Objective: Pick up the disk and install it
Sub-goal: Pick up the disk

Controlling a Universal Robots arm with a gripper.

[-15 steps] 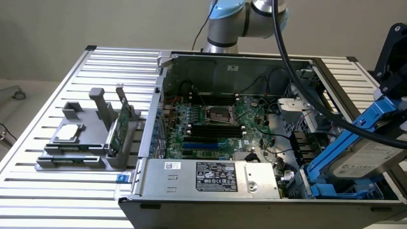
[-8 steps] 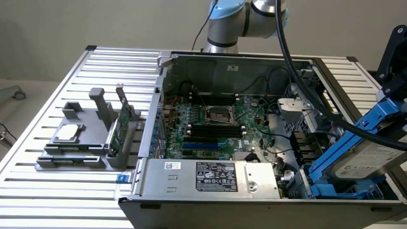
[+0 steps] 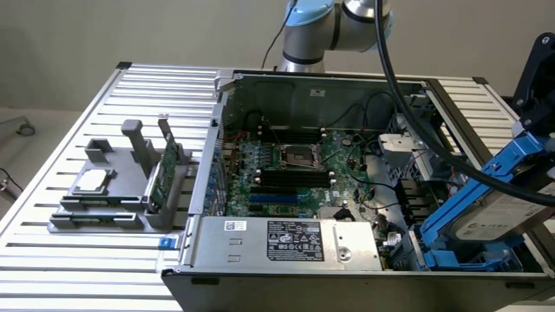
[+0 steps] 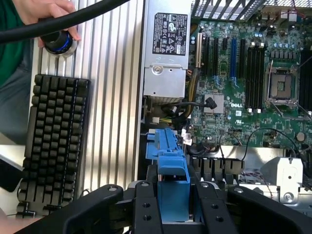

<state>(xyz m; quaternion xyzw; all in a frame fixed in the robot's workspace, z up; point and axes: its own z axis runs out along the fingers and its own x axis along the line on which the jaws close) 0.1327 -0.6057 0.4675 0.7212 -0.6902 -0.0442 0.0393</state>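
Over computer case (image 3: 329,97), hand (image 4: 174,197) gripping disk (image 3: 503,218)

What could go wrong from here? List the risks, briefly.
1. The disk hangs tilted in the gripper above the blue bay. Lowered askew, it may jam against the bay's rails.
2. The thick black cable crosses close by the disk and could snag it.
3. Loose wires beside the bay might get pinched.
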